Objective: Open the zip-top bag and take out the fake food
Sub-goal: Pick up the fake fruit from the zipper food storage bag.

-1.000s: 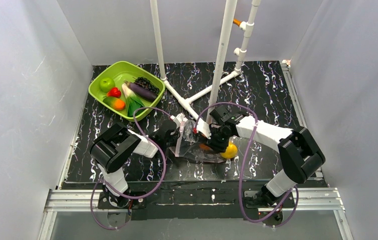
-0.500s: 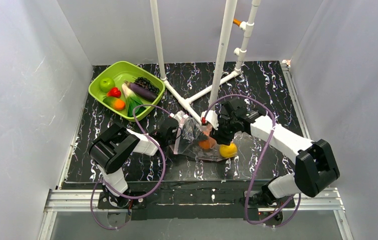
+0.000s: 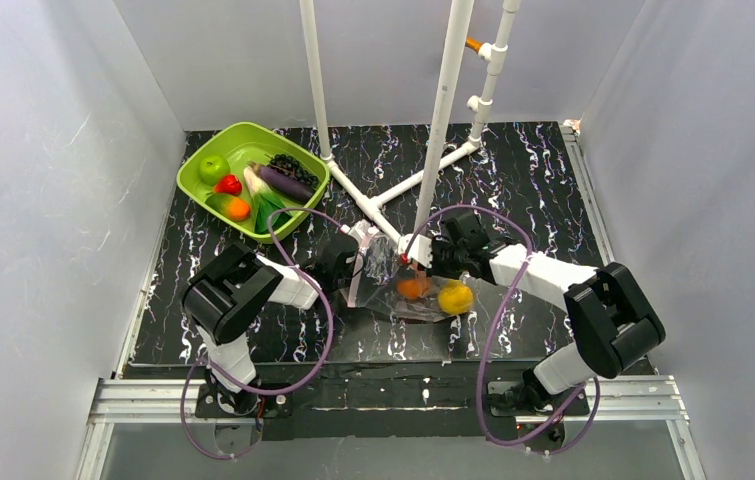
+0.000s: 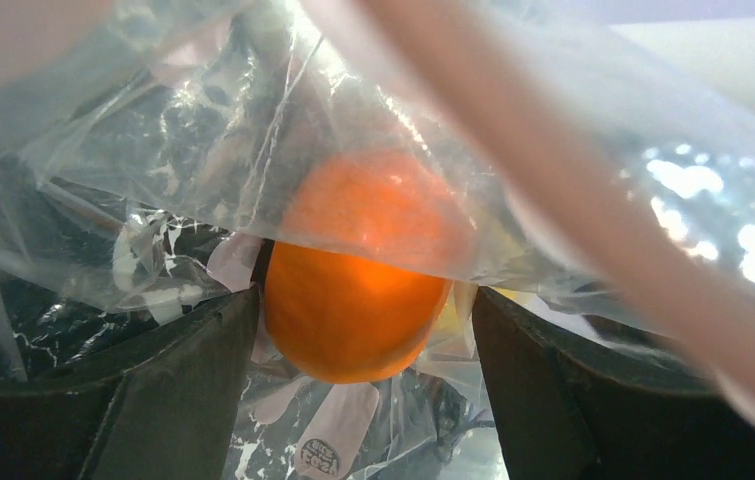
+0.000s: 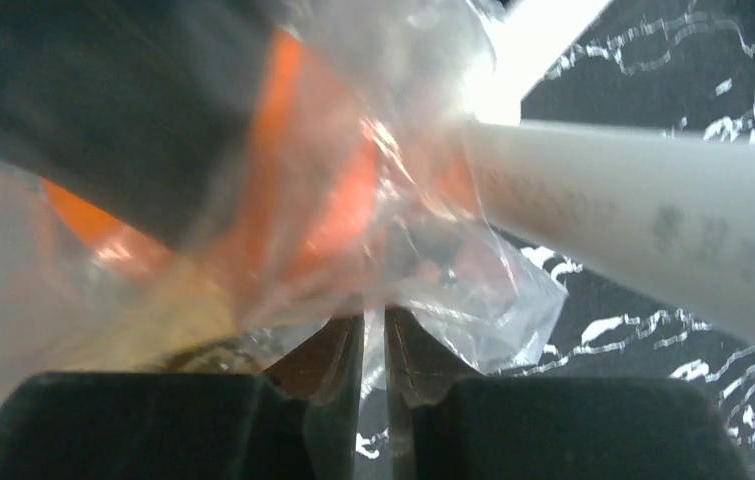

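My right gripper (image 5: 374, 335) is clenched on a fold of the zip-top bag (image 3: 385, 283). My left gripper (image 3: 357, 266) stands spread wide at the bag's other end, with film draped over it. The bag lies mid-table, its long axis running left to right and its pink-stripped mouth toward my left arm. An orange (image 3: 412, 288) sits inside, and a lemon (image 3: 455, 298) is at the right end. The table (image 3: 533, 170) is black with white veins. A green tray (image 3: 243, 150) of fake food (image 3: 278, 180) sits far left, a white pipe frame (image 3: 443, 110) stands behind, and the walls (image 3: 53, 150) are pale.

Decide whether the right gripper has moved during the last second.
Yes. The right gripper has shifted back, toward the white pole and its foot.
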Available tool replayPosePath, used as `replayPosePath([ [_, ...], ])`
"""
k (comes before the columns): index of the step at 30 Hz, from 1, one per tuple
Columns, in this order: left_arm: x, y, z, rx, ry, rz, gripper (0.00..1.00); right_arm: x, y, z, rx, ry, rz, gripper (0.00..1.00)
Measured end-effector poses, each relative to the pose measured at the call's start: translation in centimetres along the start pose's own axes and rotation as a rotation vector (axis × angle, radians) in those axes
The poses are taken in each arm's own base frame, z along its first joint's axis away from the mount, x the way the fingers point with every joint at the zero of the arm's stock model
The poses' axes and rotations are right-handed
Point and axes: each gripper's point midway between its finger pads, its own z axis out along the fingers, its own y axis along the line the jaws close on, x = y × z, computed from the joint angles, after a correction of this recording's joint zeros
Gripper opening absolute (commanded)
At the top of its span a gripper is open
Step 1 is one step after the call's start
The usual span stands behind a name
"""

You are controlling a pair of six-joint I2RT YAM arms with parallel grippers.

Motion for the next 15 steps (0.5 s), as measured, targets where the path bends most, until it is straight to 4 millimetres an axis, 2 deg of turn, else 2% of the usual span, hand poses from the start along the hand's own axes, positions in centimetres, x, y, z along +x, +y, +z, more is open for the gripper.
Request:
replayPosePath([
  [5, -0.1, -0.2, 0.2, 0.012, 0.001, -0.003, 0.75, -2.6, 2.2, 0.8, -0.084, -0.077, -0.088, 0.18],
  [9, 0.0, -0.2, 0.2, 0.014, 0.005, -0.008, 0.69, -3.7, 3.9, 0.9, -0.146, -0.112, -0.101, 0.18],
  [12, 0.2, 0.0, 0.2, 0.011, 0.008, -0.017, 0.67, -3.7, 3.9, 1.2, -0.153, -0.105, -0.079, 0.18],
  [15, 0.2, 0.3, -0.1, 0.004, 0.01, -0.019, 0.72, -3.6, 3.9, 1.7, -0.16, -0.093, -0.044, 0.18],
])
